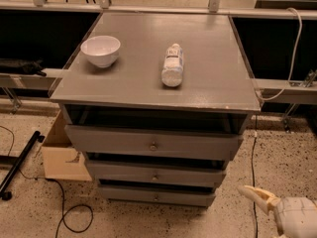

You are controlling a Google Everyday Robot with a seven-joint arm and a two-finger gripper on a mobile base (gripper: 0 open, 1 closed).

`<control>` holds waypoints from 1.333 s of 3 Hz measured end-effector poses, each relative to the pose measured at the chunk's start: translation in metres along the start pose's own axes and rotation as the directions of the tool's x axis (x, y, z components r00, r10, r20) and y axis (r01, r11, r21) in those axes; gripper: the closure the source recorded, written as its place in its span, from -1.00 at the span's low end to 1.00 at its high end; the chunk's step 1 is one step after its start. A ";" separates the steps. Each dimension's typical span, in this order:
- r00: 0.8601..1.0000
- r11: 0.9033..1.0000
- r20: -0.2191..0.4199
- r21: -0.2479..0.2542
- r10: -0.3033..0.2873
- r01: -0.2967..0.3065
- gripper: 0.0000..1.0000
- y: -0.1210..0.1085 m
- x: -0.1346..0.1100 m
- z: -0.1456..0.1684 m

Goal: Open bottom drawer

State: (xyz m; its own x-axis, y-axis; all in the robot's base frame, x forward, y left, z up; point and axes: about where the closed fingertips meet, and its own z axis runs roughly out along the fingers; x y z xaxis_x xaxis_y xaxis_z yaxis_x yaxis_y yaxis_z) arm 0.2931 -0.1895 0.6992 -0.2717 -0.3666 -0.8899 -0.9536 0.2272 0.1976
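At the lower left of the frame a black pole (19, 161) lies slanted on the speckled floor (277, 152), with a dark cable (74, 217) looping beside it. Just right of these, an open cardboard box (62, 157) stands on the floor, against the left side of the grey cabinet (74, 118).

The cabinet fills the middle of the frame, and its flat grey top forms a counter (133, 81). On the counter's left part, toward the back, a white bowl (100, 50) stands upright. Near the centre, well apart from the bowl, a clear bottle (173, 65) with a white label lies on its side, its length running front to back.

Below the counter are three grey drawer fronts, each with a dark gap above it. The top drawer (198, 145) is the tallest and widest, and the middle drawer (193, 176) sits under it. The bottom drawer (188, 198) is the slimmest, low in the centre of the frame just above the floor, with a small round knob (157, 198) at its middle.

At the upper right a white cable (295, 43) hangs down a dark panel. In the lower right corner the cream-coloured pincer (247, 191) points up and left, near the bottom drawer's right end but apart from it. It is open.
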 end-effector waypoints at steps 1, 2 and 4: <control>0.997 0.999 -0.067 0.028 0.027 -0.025 -1.00 -0.016 0.017 0.021; 0.994 0.996 -0.091 0.067 0.058 -0.053 -1.00 -0.033 0.041 0.036; 0.986 0.988 -0.100 0.090 0.133 -0.124 -1.00 -0.058 0.111 0.057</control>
State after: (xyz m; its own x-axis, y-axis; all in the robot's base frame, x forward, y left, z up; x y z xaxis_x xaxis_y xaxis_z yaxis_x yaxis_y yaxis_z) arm 0.3260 -0.1921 0.5655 -0.4075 -0.4213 -0.8102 -0.8970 0.3509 0.2686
